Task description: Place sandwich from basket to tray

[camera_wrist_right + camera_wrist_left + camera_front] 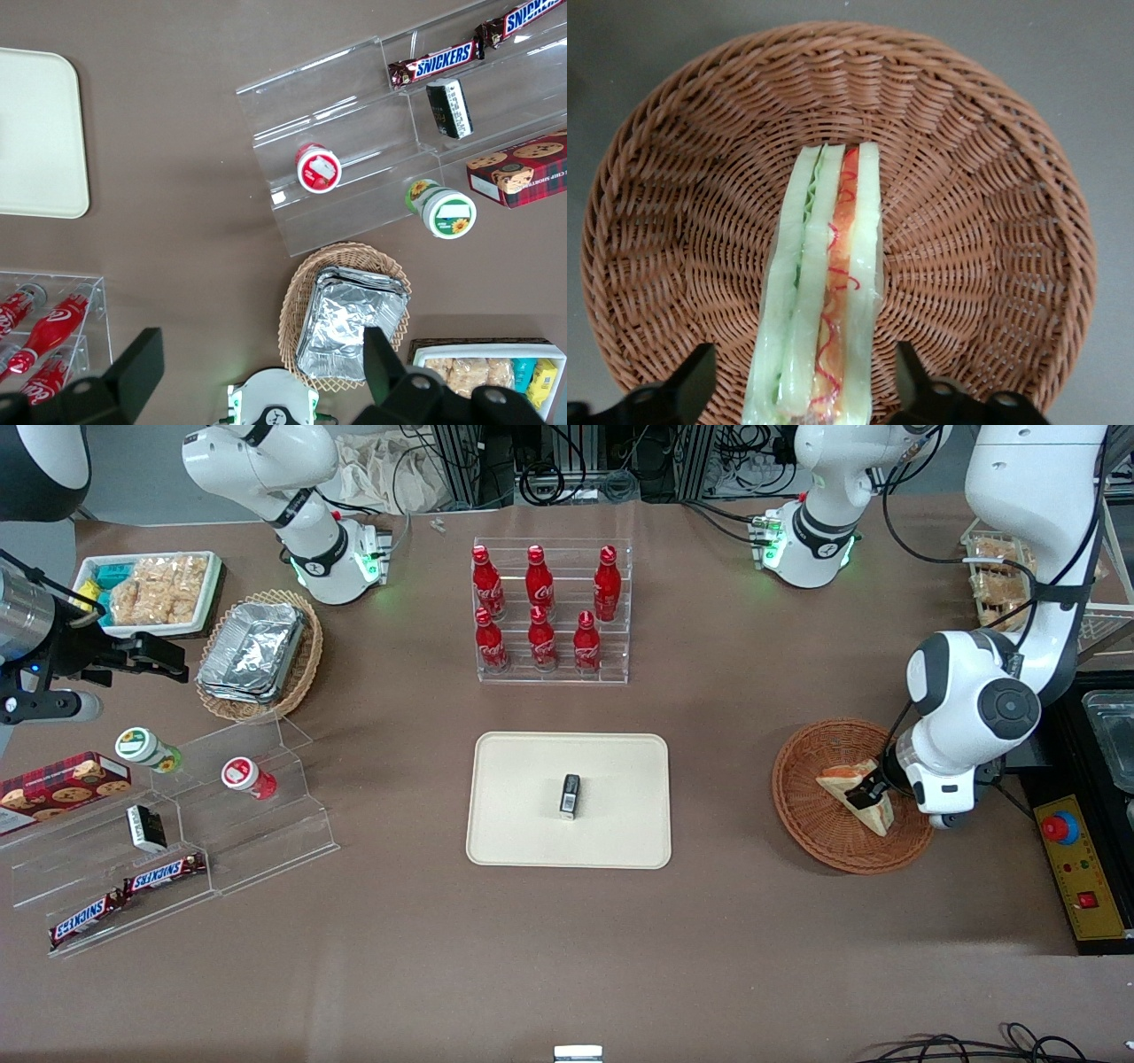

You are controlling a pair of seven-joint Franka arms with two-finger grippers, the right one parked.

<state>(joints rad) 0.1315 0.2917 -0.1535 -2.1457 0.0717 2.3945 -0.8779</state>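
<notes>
Sandwich point(824, 292) fills the middle of what our wrist camera sees, edge-on, its long axis running from our gripper point(808, 390) toward the basket's centre, pale bread slices flanking a green layer and a red-orange layer under clear wrap. Our fingers point(687, 385) stand apart, one on each side of the wedge's near end, with a gap visible between each finger and the wrap, so we are straddling it, not clamped. From the front, the sandwich point(858, 793) lies in the reddish-brown basket point(811, 815), at about the basket's centre, its long side slanting from roughly ten o'clock to four o'clock. Our gripper point(866, 790) reaches onto it from the working arm's end of the table, the wrist bent down low over the basket's rim and the white forearm rising above it. Toward nine o'clock from the basket sits the cream tray point(518, 806), well apart, carrying one small dark packet point(570, 795).
</notes>
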